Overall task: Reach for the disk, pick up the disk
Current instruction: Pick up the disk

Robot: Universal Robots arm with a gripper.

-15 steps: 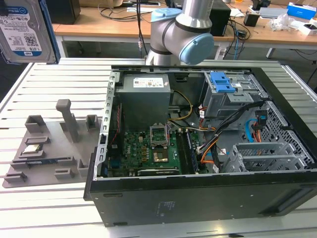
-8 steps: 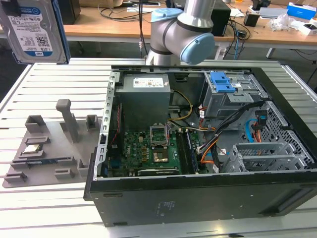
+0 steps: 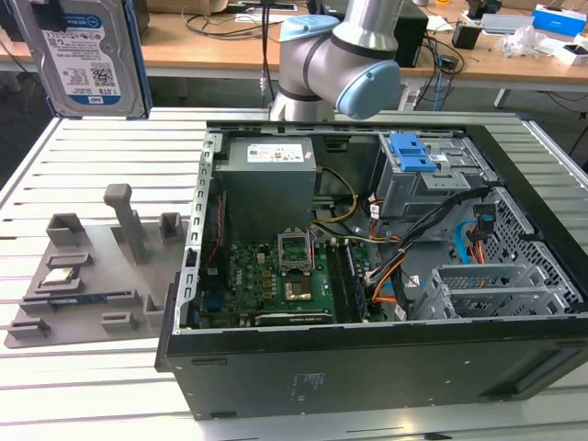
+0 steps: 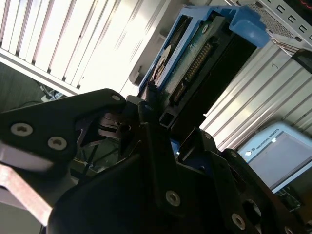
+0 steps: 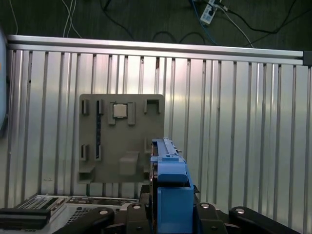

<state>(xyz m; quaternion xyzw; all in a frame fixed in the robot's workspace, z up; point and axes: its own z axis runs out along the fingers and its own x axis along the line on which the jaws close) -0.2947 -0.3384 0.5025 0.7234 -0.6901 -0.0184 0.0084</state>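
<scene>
The disk (image 3: 87, 55) hangs high above the table at the exterior view's left, label side toward the camera, its blue bracket along the edges. In the second wrist view the disk (image 4: 195, 63) shows its green circuit board and connector, and my gripper (image 4: 155, 119) is shut on its near end with black fingers on both sides. The first wrist view shows the disk (image 5: 168, 180) edge-on as a blue bracket strip standing up between the gripper's (image 5: 168, 217) fingers. It hangs over the grey fixture plate (image 5: 122, 139) far below.
An open computer case (image 3: 367, 367) lies on the slatted metal table, with its grey power supply (image 3: 271, 170), motherboard (image 3: 280, 280) and a blue latch (image 3: 412, 152) on the drive cage. The grey fixture plate (image 3: 92, 266) with upright pegs lies beside the case. The arm's joint (image 3: 335, 64) stands behind it.
</scene>
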